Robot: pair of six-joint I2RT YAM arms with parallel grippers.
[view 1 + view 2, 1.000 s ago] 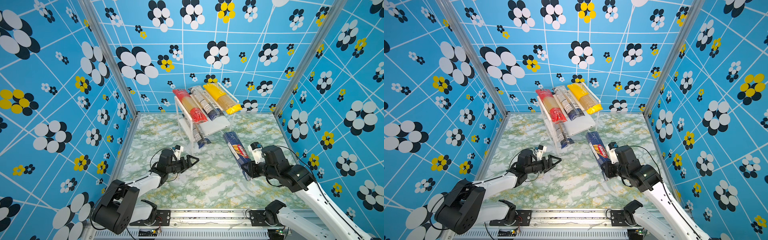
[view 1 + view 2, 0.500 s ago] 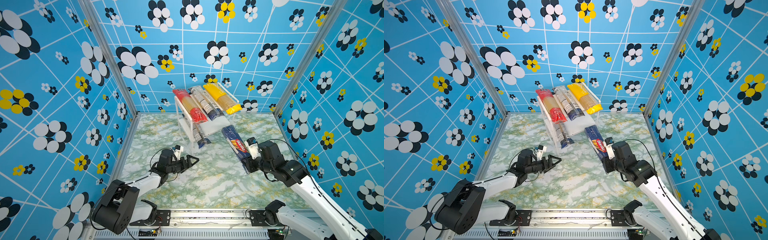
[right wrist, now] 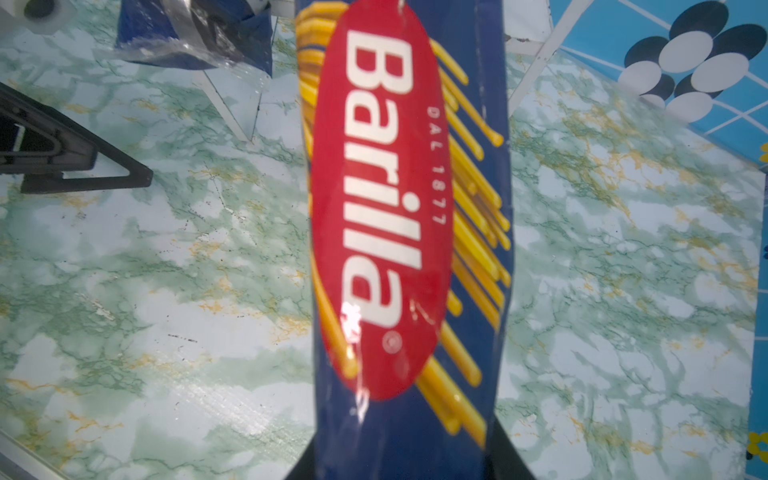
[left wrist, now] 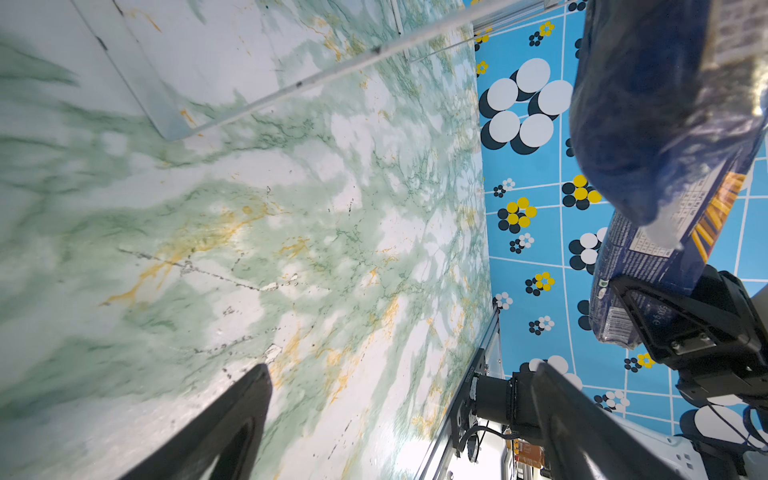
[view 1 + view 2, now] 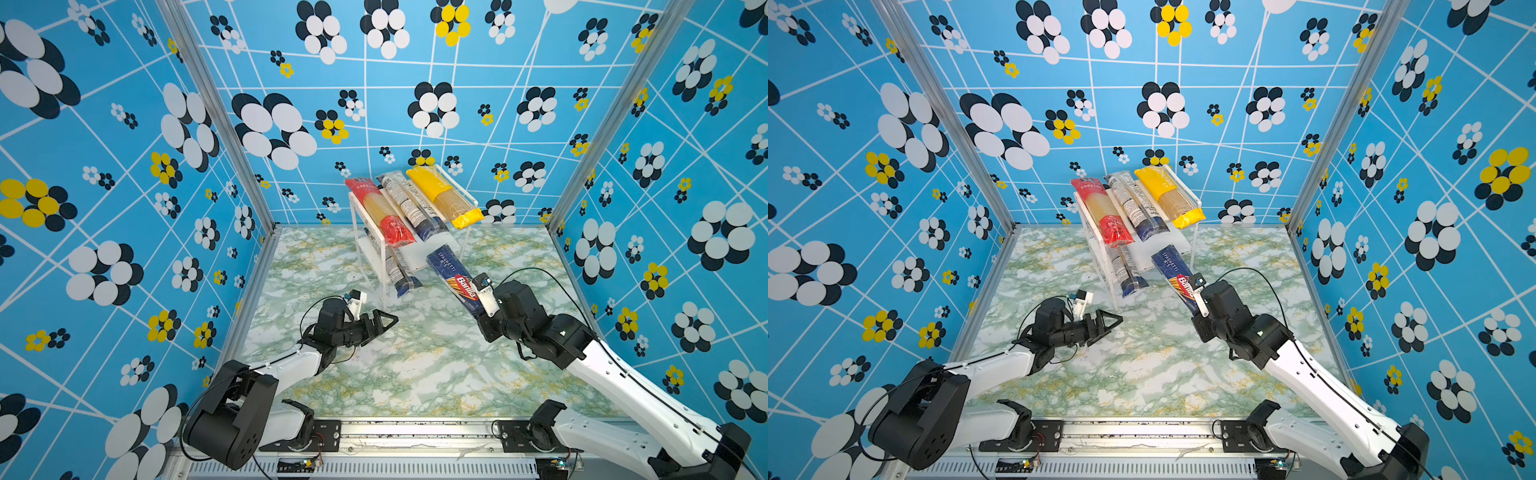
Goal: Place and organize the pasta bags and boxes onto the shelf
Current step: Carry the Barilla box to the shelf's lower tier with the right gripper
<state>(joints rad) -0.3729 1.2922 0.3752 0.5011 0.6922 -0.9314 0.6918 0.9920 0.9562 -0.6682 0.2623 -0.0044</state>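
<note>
Your right arm has carried the long navy Barilla spaghetti box (image 5: 453, 276) closer to the small two-tier shelf of white boards and clear acrylic frame (image 5: 358, 232). The box's far end now sits just before the lower board. Your right gripper (image 5: 480, 309) is clamped on the box's near end, holding it clear of the green-marbled tabletop (image 5: 395, 374). Your left gripper (image 5: 380, 324) hasn't shifted, and its jaws stand wide and empty. On the top board lie the red-ended spaghetti pack (image 5: 384, 214), a see-through navy-ended pack (image 5: 409, 208) and the yellow pack (image 5: 444, 197). A second see-through navy-ended pack (image 5: 397, 270) lies on the lower board.
</note>
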